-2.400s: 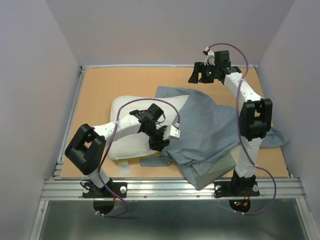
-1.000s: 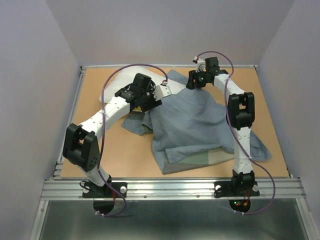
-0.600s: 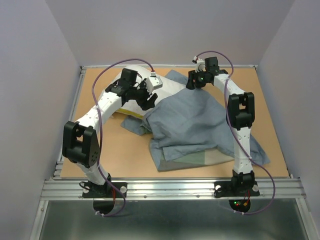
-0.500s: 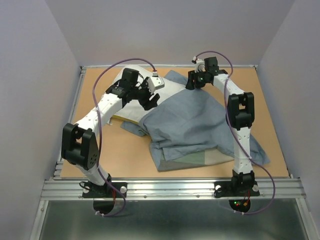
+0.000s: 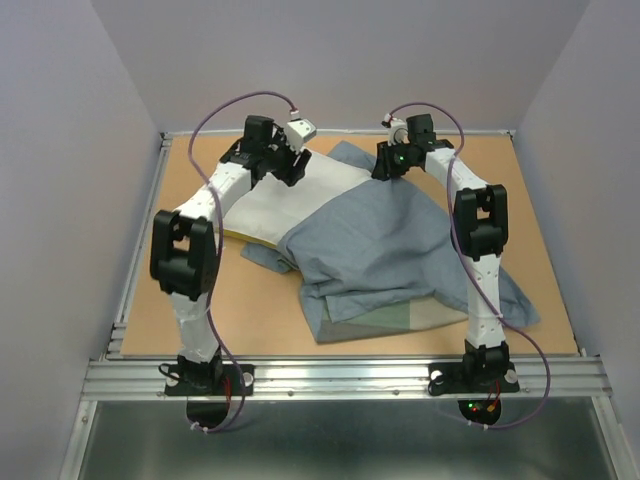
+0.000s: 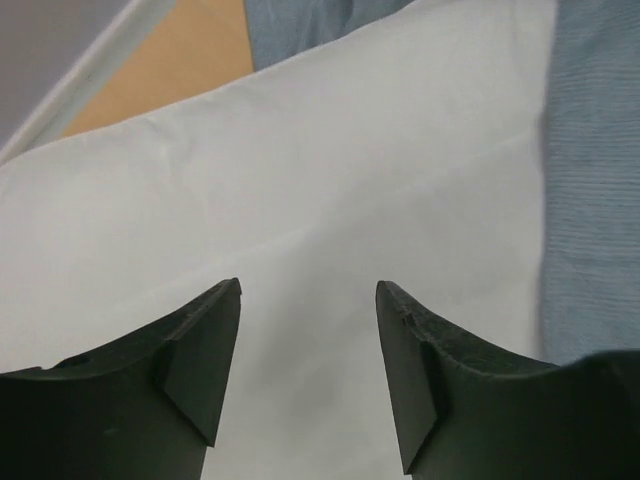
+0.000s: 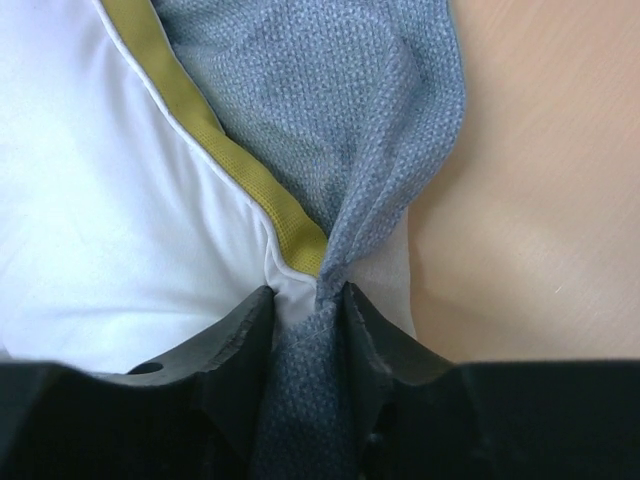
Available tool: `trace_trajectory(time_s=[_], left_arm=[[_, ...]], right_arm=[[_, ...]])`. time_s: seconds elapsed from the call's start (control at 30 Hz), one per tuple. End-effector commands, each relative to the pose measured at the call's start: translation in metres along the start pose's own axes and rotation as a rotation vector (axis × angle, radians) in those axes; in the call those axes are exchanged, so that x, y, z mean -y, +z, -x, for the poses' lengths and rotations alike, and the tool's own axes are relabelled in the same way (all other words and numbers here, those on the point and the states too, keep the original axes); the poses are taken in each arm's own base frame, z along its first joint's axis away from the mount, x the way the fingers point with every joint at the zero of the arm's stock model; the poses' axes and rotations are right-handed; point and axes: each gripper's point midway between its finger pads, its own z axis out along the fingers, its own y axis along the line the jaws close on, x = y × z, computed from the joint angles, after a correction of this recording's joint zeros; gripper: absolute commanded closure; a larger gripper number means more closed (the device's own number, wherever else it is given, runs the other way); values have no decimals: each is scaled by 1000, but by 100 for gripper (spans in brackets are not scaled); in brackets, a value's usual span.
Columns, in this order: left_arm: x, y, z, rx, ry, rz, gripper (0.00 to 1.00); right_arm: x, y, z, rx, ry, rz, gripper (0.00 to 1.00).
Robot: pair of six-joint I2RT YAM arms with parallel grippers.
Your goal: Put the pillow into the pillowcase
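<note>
The white pillow (image 5: 300, 195) lies at the back of the table, its yellow band (image 5: 245, 236) along the near-left edge. The grey-blue pillowcase (image 5: 380, 245) is draped over the pillow's right half and spreads toward the front right. My left gripper (image 5: 292, 168) hovers open over the pillow's far-left part. In the left wrist view bare white pillow (image 6: 300, 180) shows between the open fingers of this gripper (image 6: 308, 290). My right gripper (image 7: 308, 295) is shut on a bunched fold of pillowcase (image 7: 330, 90) beside a white pillow corner (image 7: 100, 200) and the yellow band (image 7: 200, 120).
The pillowcase's green and tan blocks (image 5: 400, 318) show near the front edge. The orange table (image 5: 200, 300) is ringed by a metal rim (image 5: 140, 240) and grey walls. Purple cables (image 5: 230, 110) loop above both wrists.
The left arm has reached toward the back left and its gripper now sits over the far side of the pillow. Less white pillow is uncovered. The right gripper's jaws have narrowed onto the cloth.
</note>
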Motion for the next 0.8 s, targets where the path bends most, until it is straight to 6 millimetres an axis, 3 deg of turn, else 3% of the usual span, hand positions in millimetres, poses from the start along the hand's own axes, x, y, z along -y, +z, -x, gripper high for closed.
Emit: trace_trajectory(time_s=[0.0, 0.03, 0.1, 0.2, 0.23, 0.3, 0.33, 0.37, 0.43, 0.5, 0.57, 0.63, 0.7, 0.73, 0.77], left_arm=[[6, 49, -43, -134, -73, -84, 35], [8, 55, -44, -139, -63, -113, 37], [38, 65, -82, -235, -49, -228, 47], [89, 55, -106, -287, 1, -394, 53], [120, 44, -130, -331, -8, -481, 53], [151, 26, -133, -337, 22, -553, 54], [182, 15, -146, -366, 48, -629, 53], [197, 3, -138, -356, 62, -659, 52], [199, -9, -127, -337, 30, -670, 48], [180, -17, -98, -271, 35, -636, 33], [140, -21, -59, -180, 58, -543, 21], [102, -22, -25, -128, 112, -437, 17], [71, -16, -26, -136, 159, -399, 15], [59, -16, -10, -114, 191, -375, 14], [57, -7, -27, -172, 171, -400, 14]], right_arm=[[-27, 2, 9, 3, -30, 46, 64], [-29, 3, 7, -1, -27, 54, 65], [-38, 4, 5, -8, -34, 81, 69], [-52, 5, 0, -20, -50, 120, 71], [-57, 2, 0, -21, -55, 131, 71], [-67, -2, -3, -27, -55, 165, 76], [-70, -4, -6, -32, -52, 179, 78], [-77, -8, -12, -44, -51, 200, 84], [-82, -12, -18, -56, -63, 214, 89], [-88, -19, -22, -65, -76, 227, 97], [-92, -24, -21, -62, -74, 236, 99], [-97, -27, -19, -60, -67, 247, 100], [-101, -31, -12, -45, -68, 261, 100], [-104, -32, -9, -42, -60, 265, 100], [-106, -33, -7, -39, -59, 271, 99]])
